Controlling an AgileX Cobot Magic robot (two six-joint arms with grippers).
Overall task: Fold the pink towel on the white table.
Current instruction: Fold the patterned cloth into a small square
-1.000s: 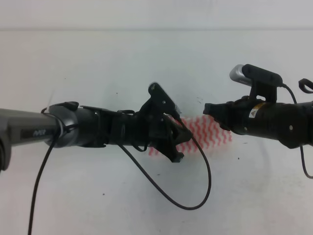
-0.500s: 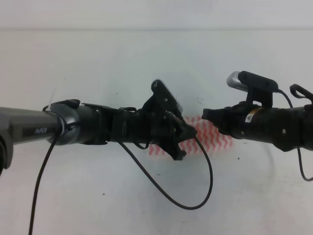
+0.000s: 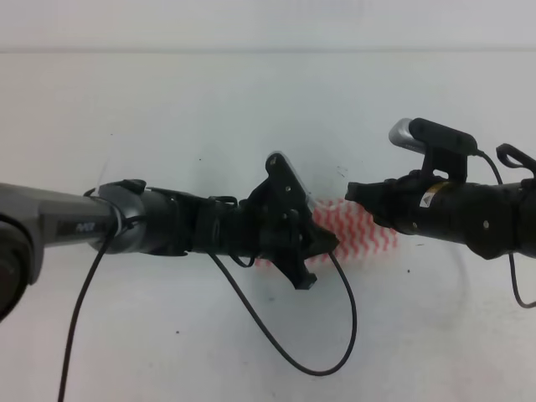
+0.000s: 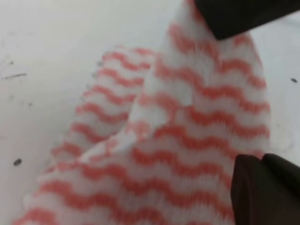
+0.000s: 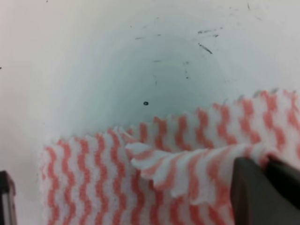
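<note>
The towel is seen lying near the middle of the white worktop, between the two arms and partly hidden by them. The left hand is placed over its left part, the right hand over its upper right edge. In the left wrist view, a raised fold of towel is seen near the parted dark fingers of the left hand. In the right wrist view, a lifted edge of the towel is gripped by the right hand, one finger being pressed against it, while the remaining cloth is spread flat on the worktop. A black cable is looped beneath the left arm.
</note>
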